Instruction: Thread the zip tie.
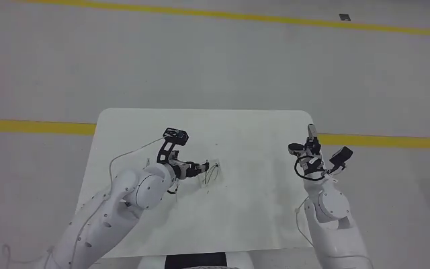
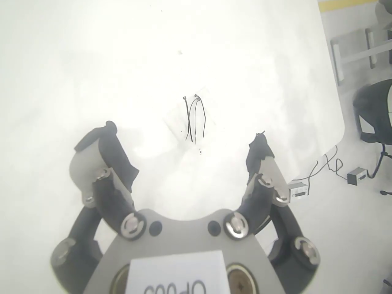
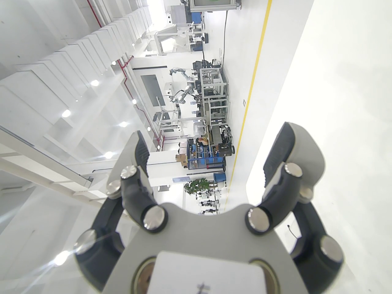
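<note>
Black zip ties [image 2: 195, 117]: lay loose in a small bunch on the white table [image 1: 255, 134], slightly toward 9 o'clock from its middle.
Left gripper [image 2: 185, 133]: fingers were spread wide and held nothing; it sat just at 9 o'clock of the zip ties, pointing toward 3 o'clock.
Right gripper [image 3: 212, 131]: fingers were wide apart and empty; it was raised by the table's 3 o'clock edge, well apart from the zip ties.

Very bright overhead light. Table [image 2: 92, 32] washes out in hazy glare, left wrist view; ceiling lamps [image 3: 65, 113] flare, right wrist view; edges bend; shadows faint.
</note>
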`<state>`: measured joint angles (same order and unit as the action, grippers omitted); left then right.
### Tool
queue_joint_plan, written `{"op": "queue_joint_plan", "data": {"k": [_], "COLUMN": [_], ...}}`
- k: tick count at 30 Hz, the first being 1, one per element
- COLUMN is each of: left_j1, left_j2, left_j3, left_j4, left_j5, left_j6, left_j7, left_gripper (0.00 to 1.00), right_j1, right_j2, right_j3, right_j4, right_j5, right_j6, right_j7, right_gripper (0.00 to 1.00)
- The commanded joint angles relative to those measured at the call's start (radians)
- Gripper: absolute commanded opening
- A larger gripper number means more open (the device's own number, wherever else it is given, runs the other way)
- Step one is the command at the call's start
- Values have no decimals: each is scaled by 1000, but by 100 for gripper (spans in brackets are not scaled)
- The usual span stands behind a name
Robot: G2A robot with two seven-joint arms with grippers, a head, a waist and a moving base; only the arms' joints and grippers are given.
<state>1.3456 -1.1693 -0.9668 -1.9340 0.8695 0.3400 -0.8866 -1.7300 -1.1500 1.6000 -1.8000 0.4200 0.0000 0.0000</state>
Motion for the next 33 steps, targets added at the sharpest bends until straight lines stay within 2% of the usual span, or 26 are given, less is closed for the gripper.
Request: {"op": "queue_joint_plan", "data": {"k": [1,4,7,10,12,16,18,20,33], "left_j1": [0,1,-2,-41,-78,-142,-169,-183,-185], "left_j2": [0,0,-4,-13,-24,-48,-61,-70,-71], "left_j3": [0,2,27,60,92,144,173,188,190], "left_j4": [0,1,9,40,73,156,204,222,222], "left_j5": [0,-1,-11,-29,-43,-108,-121,-141,-141], "left_j6": [0,-4,-38,-53,-51,-28,-2,0,-1], "left_j7": [0,4,30,33,33,45,56,75,79], "left_gripper": [100,100,100,100,100,100,100,100,100], "right_j1": [0,0,0,0,0,0,0,0,0], "right_j2": [0,0,0,0,0,0,0,0,0], "right_j3": [0,0,0,0,0,0,0,0,0], "right_j4": [0,0,0,0,0,0,0,0,0], "right_j5": [0,0,0,0,0,0,0,0,0], "right_j6": [0,0,0,0,0,0,0,0,0], "right_j7": [0,0,0,0,0,0,0,0,0], "right_gripper": [100,100,100,100,100,100,100,100,100]}}
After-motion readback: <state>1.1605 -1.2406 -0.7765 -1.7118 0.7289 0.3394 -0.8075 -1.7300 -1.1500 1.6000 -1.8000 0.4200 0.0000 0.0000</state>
